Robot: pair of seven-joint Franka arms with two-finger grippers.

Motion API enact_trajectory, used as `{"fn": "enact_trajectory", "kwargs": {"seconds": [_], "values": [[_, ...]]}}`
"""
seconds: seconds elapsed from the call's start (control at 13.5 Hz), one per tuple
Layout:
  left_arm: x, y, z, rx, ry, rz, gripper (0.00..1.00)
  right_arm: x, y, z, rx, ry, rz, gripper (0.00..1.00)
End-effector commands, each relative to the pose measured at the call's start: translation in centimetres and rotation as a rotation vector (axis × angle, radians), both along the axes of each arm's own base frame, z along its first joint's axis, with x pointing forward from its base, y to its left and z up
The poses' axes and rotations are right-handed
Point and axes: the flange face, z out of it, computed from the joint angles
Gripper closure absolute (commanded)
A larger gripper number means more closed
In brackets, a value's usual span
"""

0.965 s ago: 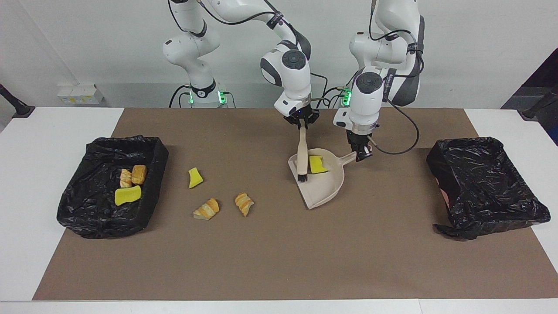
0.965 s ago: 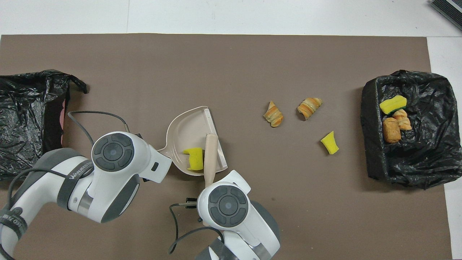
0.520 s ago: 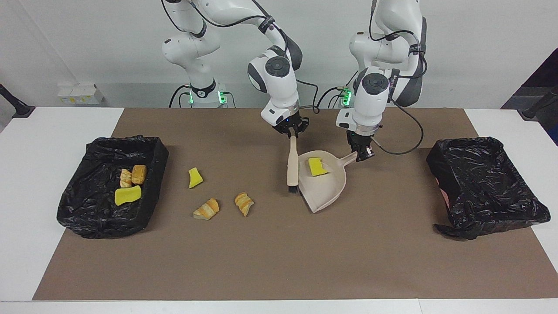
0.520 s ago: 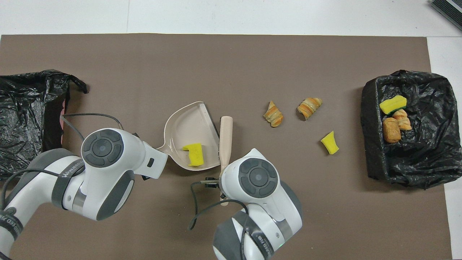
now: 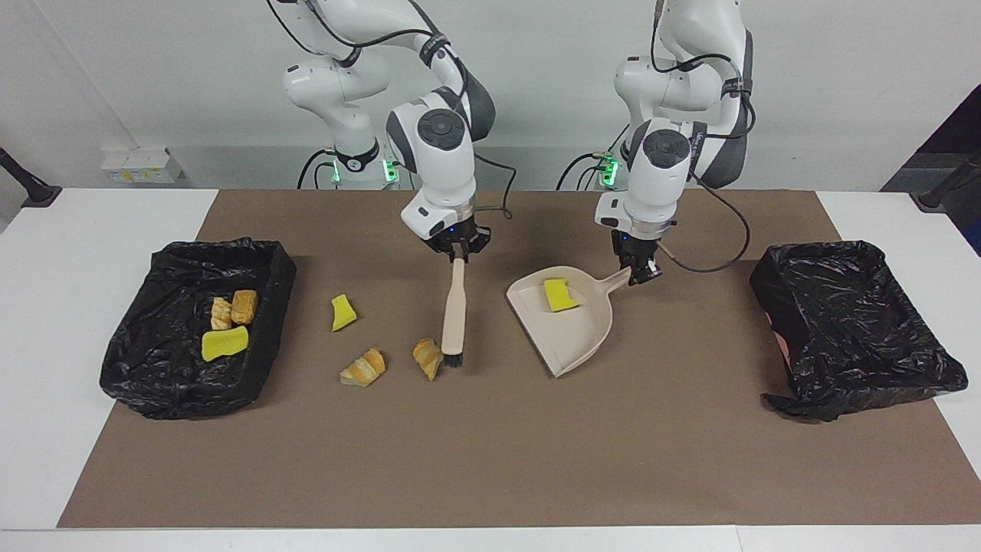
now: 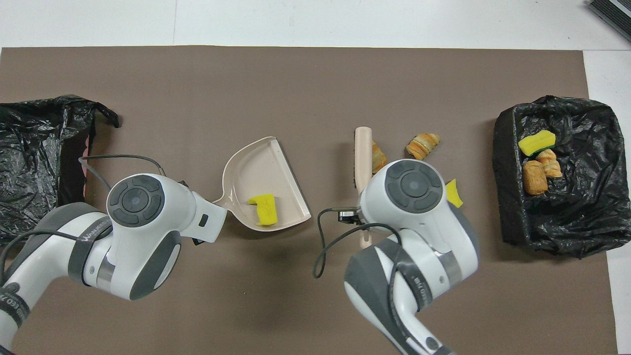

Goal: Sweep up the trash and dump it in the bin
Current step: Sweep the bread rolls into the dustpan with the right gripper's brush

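Right gripper [image 5: 457, 253] fingers clenched on beige plastic brush [image 5: 453, 316], bristles above the mat near striped croissant scrap [image 5: 426, 358] mid-desk. Left gripper [image 5: 638, 272] grasping beige dustpan [image 5: 571, 331] handle, yellow sponge chunk [image 5: 559, 294] inside. Risk: scrap rolling past pan lip.

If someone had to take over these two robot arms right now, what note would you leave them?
Right gripper: shut on the brush, bristles beside a bread piece.
Left gripper: shut on the dustpan handle; one yellow sponge chunk lies in the pan.
Done: three scraps lie in the bin at the right arm's end.
Left: sweep up the bread piece, a second bread piece and a sponge chunk on the mat, then dump the pan. The other bin holds no visible scraps.
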Motion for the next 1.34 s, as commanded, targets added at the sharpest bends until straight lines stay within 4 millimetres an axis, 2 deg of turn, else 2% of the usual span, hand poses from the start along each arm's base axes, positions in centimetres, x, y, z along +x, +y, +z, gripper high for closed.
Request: {"fn": "enact_trajectory", "kwargs": {"seconds": [0.0, 0.22, 0.3, 0.45, 0.74, 0.97, 1.04, 1.26], "values": [[-0.4, 0.3, 0.1, -0.016, -0.011, 0.013, 1.00, 1.9, -4.8, 0.6, -0.067, 0.007, 0.027, 1.00], [-0.5, 0.2, 0.2, -0.017, -0.013, 0.015, 1.00, 4.6, -9.2, 0.8, -0.126, 0.023, 0.041, 1.00], [-0.5, 0.2, 0.1, -0.016, -0.012, 0.015, 1.00, 5.6, -11.6, 1.0, -0.123, 0.024, 0.043, 1.00], [-0.5, 0.0, 0.1, -0.019, -0.016, 0.019, 1.00, 6.6, -15.4, -0.1, -0.112, 0.055, 0.110, 1.00], [-0.5, -0.2, 0.1, -0.023, -0.021, 0.015, 1.00, 7.4, -19.1, -3.8, -0.135, 0.103, 0.094, 1.00], [-0.6, -0.3, 0.1, -0.024, -0.022, 0.014, 1.00, 7.1, -18.2, -4.3, -0.137, 0.110, 0.110, 1.00], [-0.5, -0.2, 0.1, -0.023, -0.022, 0.015, 1.00, 6.8, -16.9, -4.7, -0.129, 0.127, 0.126, 1.00], [-0.4, 0.2, 0.1, -0.022, -0.021, 0.020, 1.00, 5.2, -10.7, -4.9, -0.063, 0.166, 0.168, 1.00]]}}
